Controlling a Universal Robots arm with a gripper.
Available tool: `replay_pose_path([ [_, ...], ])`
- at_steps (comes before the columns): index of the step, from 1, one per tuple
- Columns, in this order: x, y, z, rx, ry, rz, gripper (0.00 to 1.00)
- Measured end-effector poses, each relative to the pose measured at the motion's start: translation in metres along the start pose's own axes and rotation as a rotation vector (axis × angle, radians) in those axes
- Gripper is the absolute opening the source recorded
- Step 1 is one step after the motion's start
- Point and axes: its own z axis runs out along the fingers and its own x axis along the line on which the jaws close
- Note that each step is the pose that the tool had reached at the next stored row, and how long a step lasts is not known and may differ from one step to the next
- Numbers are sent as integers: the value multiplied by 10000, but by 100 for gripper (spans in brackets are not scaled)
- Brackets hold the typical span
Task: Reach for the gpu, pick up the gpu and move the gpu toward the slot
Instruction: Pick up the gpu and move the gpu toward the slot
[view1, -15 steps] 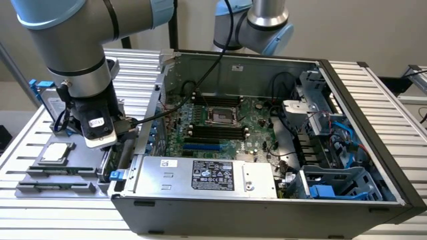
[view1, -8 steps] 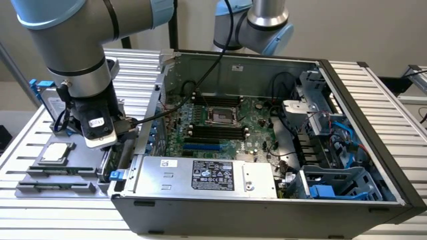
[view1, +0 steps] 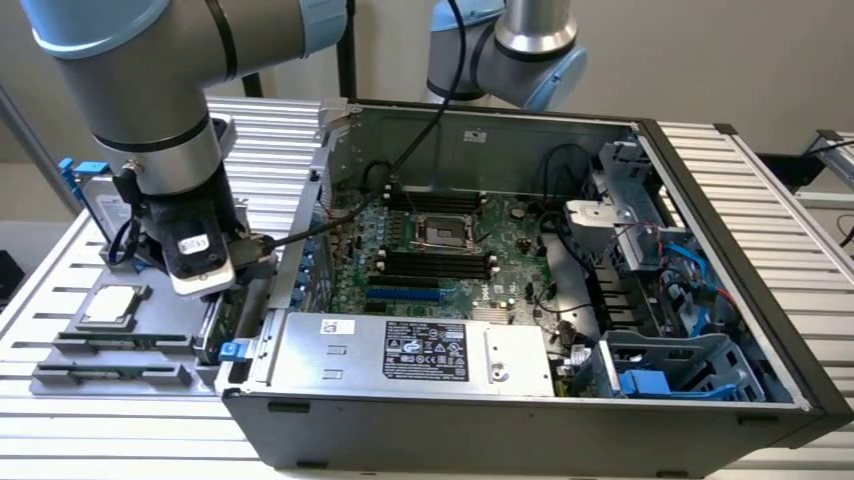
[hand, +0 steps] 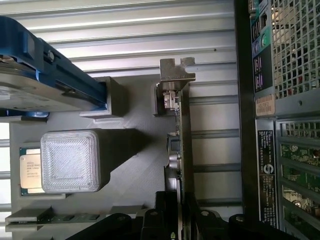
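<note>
Nearest stands the open computer case (view1: 534, 440) on the slatted table (view1: 107, 440). Just beside it, on the exterior view's left, a gray tray (view1: 200, 378) carries memory sticks (view1: 114, 345) and a processor (view1: 110, 305). Farther back the gpu (hand: 184, 140) stands on edge in that tray, with the tool (hand: 176, 222) down over it; whether it grips, I cannot tell. Farthest sits the hard drive (view1: 96, 200).

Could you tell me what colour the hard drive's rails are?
Blue rails, clearest in the wrist view.
</note>
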Motion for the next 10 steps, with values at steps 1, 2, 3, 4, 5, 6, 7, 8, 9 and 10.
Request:
replay_pose_path([
  [1, 1, 0, 0, 2, 1, -38, 27],
  [2, 2, 0, 0, 4, 3, -71, 27],
  [3, 2, 0, 0, 6, 4, -102, 27],
  [4, 2, 0, 0, 8, 5, -130, 27],
  [5, 3, 0, 0, 10, 6, -164, 27],
  [6, 3, 1, 0, 11, 6, -196, 27],
  [7, 3, 2, 0, 12, 6, -225, 27],
  [8, 3, 3, 1, 12, 7, -247, 27],
  [9, 3, 4, 0, 13, 8, -264, 26],
  [10, 3, 5, 0, 14, 9, -278, 26],
])
